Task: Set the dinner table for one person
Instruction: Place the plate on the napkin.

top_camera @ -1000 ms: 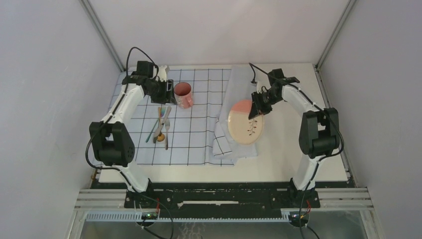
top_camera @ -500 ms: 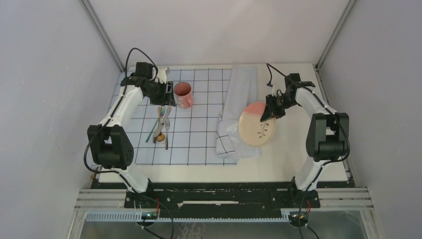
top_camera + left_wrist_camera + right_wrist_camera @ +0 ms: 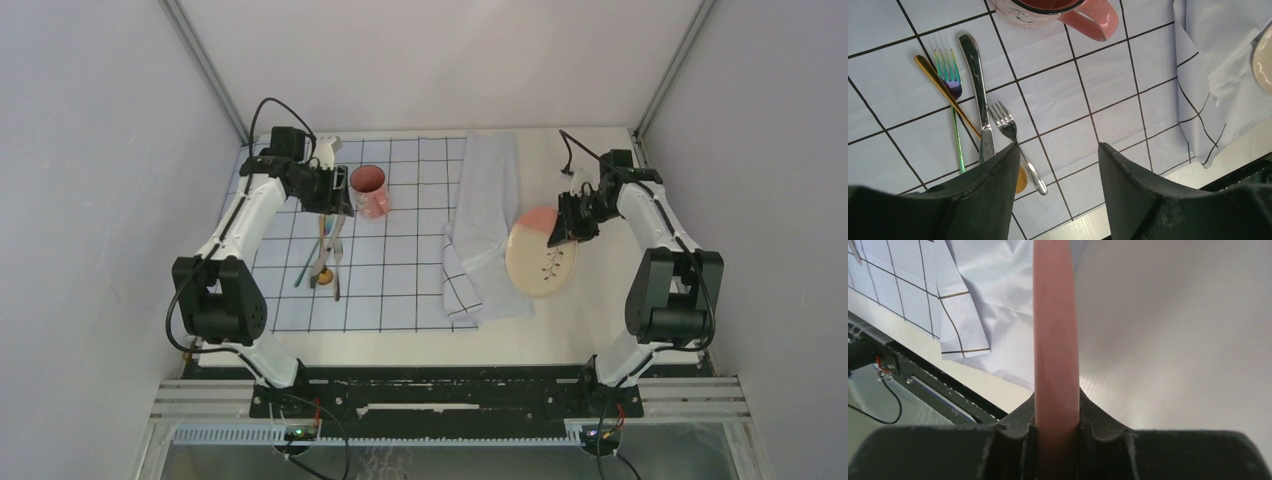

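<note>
A cream plate (image 3: 541, 255) with a pink segment hangs over the bare right part of the dinner table (image 3: 610, 310). My right gripper (image 3: 566, 226) is shut on its pink rim. In the right wrist view the rim (image 3: 1056, 315) runs edge-on up from between the jaws of the right gripper (image 3: 1056, 402). My left gripper (image 3: 335, 200) is open and empty above the cutlery, next to the pink mug (image 3: 369, 190). Below the left gripper (image 3: 1058, 147) lie a silver fork (image 3: 1010, 132), a knife (image 3: 977, 85), a rainbow fork (image 3: 950, 82) and a gold spoon (image 3: 940, 87).
A pale-blue gridded cloth (image 3: 395, 270) covers the left half of the table. Its right side is folded over in a rumpled strip (image 3: 482, 235) beside the plate. The mug's handle (image 3: 1093, 22) points toward that fold. Grey walls enclose the table.
My right arm has carried the plate to the right, off the folded cloth and over bare tabletop. The cloth fold has dropped flatter. The left arm has barely moved.
</note>
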Tool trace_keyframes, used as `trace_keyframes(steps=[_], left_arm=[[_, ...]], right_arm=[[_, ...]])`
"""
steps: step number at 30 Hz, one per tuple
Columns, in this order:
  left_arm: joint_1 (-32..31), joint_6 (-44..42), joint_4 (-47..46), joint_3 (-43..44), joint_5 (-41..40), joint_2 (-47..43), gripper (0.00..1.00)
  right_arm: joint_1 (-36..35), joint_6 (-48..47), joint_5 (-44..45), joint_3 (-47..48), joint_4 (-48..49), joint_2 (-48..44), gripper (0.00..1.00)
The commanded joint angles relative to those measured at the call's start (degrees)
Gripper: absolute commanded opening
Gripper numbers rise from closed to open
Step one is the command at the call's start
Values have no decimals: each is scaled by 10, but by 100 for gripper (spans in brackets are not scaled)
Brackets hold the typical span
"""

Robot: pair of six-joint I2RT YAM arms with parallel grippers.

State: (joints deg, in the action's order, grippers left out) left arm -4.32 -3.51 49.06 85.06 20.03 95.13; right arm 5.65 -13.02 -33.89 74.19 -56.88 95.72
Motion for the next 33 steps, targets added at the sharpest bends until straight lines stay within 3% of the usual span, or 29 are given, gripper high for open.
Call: trace_keyframes(steps=[1,4,15,24,33], left_arm=[[4,-8,1,-2,26,-28,64],[4,-2,-3,2,34,-24,64],[4,-4,0,-2,35,-11,64],[3,-2,-2,-2,37,-1,64],[0,2,-11,-11,35,4,64]], right_arm=[[2,-34,11,94,-52,-63,0],[-9,-30,-47,162,-94,-52,0],[-90,40,-177,232,-79,40,0],[-211,59,-225,282,-59,108,0],[-285,81,-285,371,-75,209,0]])
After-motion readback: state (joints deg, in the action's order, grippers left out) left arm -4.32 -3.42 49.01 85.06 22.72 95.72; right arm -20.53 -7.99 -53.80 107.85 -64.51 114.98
